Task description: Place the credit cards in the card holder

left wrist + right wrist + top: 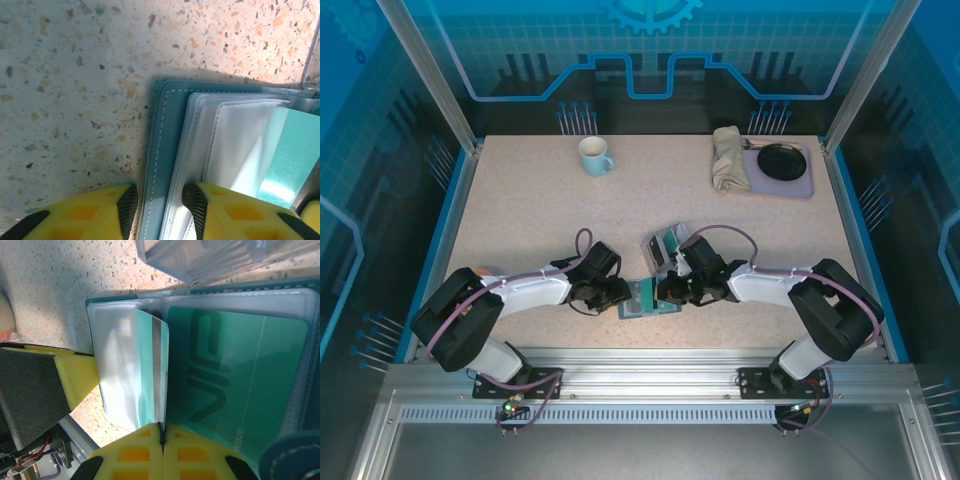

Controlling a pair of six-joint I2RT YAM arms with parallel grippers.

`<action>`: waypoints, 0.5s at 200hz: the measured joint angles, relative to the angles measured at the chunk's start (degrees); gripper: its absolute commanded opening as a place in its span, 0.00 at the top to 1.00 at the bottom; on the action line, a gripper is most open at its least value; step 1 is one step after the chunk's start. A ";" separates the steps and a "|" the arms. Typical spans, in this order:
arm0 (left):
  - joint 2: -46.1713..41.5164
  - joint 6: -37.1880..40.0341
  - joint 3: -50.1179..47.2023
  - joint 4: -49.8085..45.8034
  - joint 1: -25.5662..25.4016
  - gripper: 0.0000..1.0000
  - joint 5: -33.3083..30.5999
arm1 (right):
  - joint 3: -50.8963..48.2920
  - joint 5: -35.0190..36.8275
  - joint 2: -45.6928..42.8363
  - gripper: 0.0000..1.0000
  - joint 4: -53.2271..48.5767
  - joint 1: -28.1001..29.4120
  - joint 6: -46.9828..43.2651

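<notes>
Left gripper (161,202) is partly open around the wallet's cover edge. Right gripper (162,445) is clamping a green card (152,365) edgewise.

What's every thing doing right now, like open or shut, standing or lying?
card holder, lying open
striped card, partly inside a clear sleeve
VIP card, tucked in its sleeve
left pincer, partly open around the card holder's edge
right pincer, shut on the striped card
mug, upright
cloth, lying beside the tray
</notes>
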 measured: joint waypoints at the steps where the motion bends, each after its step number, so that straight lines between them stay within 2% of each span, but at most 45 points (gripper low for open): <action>1: 0.00 0.00 0.00 0.00 0.00 0.61 0.00 | -0.02 -0.04 0.00 0.99 0.02 -0.02 0.00; 100: 0.07 0.00 0.00 0.00 0.00 0.61 0.09 | 1.86 -2.60 5.18 0.95 3.17 0.52 1.11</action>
